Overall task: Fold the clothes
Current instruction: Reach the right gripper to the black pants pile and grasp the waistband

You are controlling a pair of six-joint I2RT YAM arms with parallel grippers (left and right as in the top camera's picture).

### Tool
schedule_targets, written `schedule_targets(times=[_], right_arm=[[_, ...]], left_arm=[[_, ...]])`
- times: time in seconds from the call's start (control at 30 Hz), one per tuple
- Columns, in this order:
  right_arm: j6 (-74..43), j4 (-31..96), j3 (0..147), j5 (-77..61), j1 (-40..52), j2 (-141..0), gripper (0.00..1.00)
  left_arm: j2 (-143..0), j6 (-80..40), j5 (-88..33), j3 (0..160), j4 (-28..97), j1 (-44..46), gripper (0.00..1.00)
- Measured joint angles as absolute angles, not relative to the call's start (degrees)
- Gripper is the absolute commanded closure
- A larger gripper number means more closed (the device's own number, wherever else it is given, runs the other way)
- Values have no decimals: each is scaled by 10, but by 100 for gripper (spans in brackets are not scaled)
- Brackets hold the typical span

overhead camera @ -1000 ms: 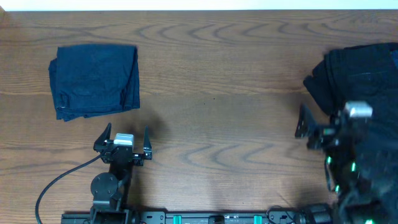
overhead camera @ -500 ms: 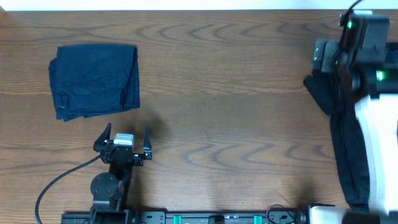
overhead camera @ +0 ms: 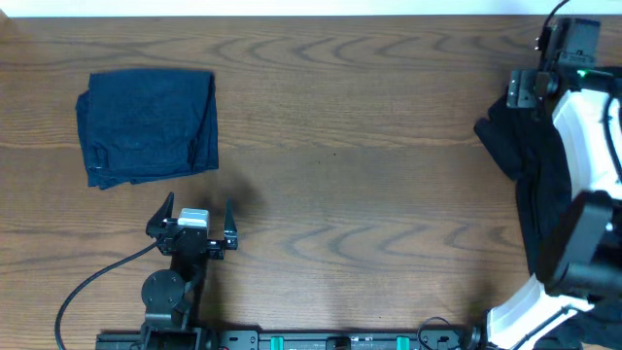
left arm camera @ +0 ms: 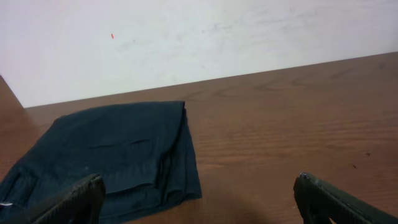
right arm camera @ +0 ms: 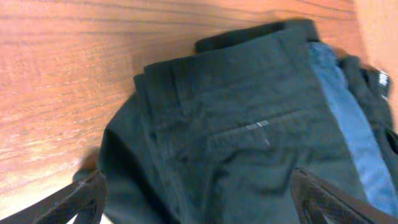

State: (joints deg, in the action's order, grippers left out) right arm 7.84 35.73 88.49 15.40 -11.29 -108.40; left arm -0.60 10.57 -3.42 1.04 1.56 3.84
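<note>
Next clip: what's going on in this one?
A two-arm robot is partway through folding clothes. One navy garment lies folded at the far left of the table. The left gripper sits near it, open and empty. The right gripper hovers open over a heap of unfolded dark clothes at the table's right edge, with a black garment on top and a blue one beside it. Nothing is gripped yet.

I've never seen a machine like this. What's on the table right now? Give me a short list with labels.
Surface: wooden table
Top left: folded navy garment
Right edge: heap of dark clothes, unfolded, a blue piece among them
Left claw: open, empty, near the navy garment, not touching it
Right claw: open, above the heap, gripping nothing
</note>
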Motion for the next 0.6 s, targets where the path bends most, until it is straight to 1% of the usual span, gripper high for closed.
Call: schedule_targets(times=[0.27,0.6], right_arm=[[117,302,885,116,-113,-1167,13],[144,265,885,109,-115,-1211,20]], left_arm=[[-6,105,-34,10,16,38,2],[-6,105,-34,10,16,38,2]])
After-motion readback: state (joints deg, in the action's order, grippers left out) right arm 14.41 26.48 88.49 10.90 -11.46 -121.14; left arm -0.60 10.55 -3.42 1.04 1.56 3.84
